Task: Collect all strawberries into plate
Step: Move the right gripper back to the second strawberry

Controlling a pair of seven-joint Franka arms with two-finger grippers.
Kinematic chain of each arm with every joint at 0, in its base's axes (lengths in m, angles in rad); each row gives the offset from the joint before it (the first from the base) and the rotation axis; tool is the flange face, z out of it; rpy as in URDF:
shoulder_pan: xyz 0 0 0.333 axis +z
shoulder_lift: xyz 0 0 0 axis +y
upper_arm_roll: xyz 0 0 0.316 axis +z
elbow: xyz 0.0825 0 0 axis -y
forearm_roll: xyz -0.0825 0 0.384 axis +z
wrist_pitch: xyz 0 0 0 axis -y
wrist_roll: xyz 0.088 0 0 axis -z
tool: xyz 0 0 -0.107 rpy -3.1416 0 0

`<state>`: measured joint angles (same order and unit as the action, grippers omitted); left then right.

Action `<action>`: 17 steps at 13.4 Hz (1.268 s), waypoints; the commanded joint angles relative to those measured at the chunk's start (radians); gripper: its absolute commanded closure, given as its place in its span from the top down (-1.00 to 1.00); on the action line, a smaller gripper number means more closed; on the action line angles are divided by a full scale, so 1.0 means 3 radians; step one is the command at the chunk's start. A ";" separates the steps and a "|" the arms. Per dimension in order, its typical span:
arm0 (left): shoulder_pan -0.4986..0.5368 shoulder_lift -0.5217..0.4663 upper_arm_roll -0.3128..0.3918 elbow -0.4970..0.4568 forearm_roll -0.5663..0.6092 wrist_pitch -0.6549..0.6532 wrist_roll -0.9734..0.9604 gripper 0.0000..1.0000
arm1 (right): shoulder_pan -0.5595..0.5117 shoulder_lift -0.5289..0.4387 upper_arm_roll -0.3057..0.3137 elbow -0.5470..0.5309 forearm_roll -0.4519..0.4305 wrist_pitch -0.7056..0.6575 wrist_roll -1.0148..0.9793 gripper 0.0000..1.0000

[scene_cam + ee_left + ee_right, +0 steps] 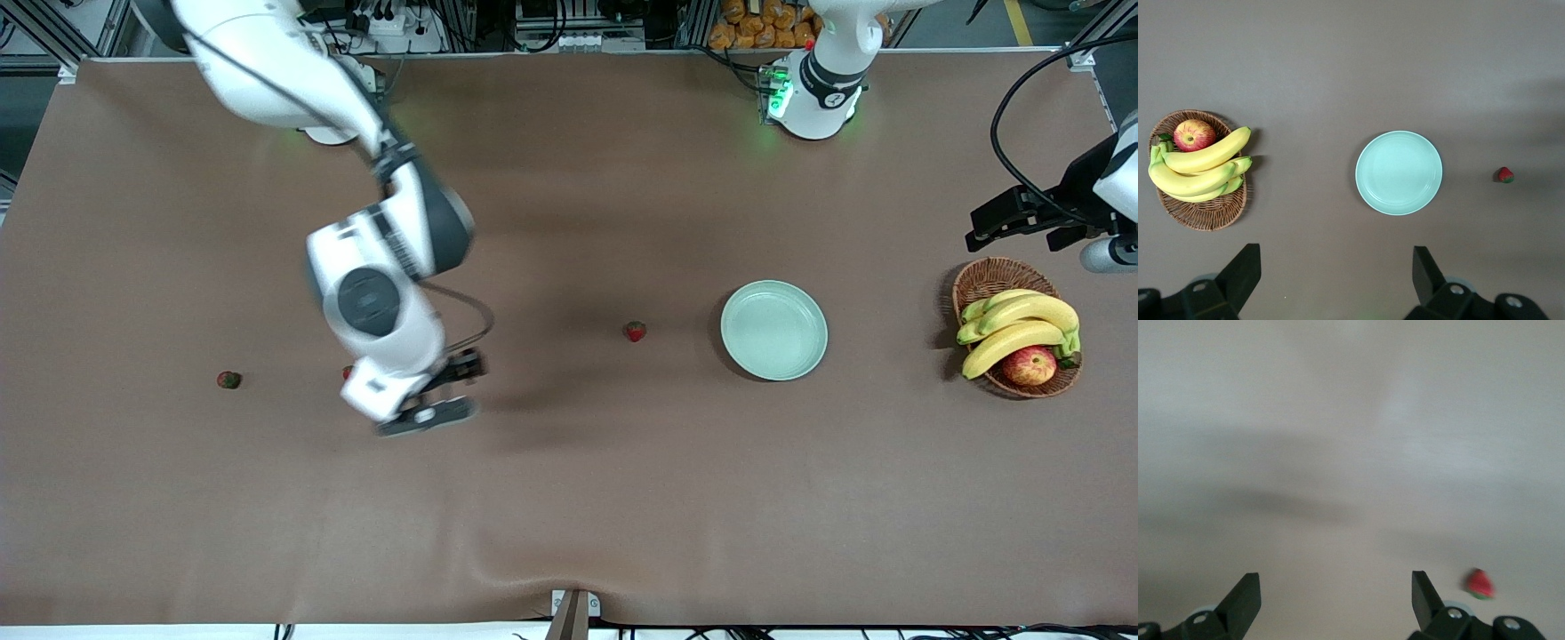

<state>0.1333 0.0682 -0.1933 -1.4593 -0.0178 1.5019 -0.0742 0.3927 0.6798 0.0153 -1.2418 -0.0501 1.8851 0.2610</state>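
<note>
White arms, grey joints, black cables, black jaws

Brown table (569, 498), strawberries (635, 332), plate (773, 330), basket (987, 277)

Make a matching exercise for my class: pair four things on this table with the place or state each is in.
Things:
1. plate
2. apple
3. right gripper
4. left gripper

States:
A. in the wicker basket beside the bananas
B. empty, no strawberries in it
C. open, high over the table, off to the side of the basket
D. open, well above the table by a strawberry

Pairs: 1-B, 2-A, 3-D, 4-C
</note>
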 commanded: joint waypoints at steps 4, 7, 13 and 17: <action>0.0006 0.0018 -0.0005 0.0042 -0.0007 0.0010 0.0053 1.00 | -0.0628 -0.0118 0.0031 -0.0328 -0.0043 -0.0168 0.0035 1.00; 0.0006 0.0018 -0.0005 0.0037 -0.0007 0.0010 0.0053 1.00 | -0.0695 -0.0175 -0.0010 -0.0518 -0.0043 -0.0148 0.0035 1.00; 0.0006 0.0018 -0.0005 0.0037 -0.0007 0.0010 0.0053 1.00 | -0.0838 -0.0333 -0.0240 -0.0926 -0.0048 0.0162 0.0015 1.00; 0.0016 0.0013 -0.0005 0.0042 0.0008 0.0005 0.0058 1.00 | -0.0905 -0.0502 -0.0230 -0.1582 -0.0022 0.0962 0.0020 1.00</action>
<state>0.1336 0.0687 -0.1931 -1.4593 -0.0178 1.5019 -0.0742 0.1218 0.6016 -0.0687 -1.6043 -0.0538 2.1212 0.2601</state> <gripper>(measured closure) 0.000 0.000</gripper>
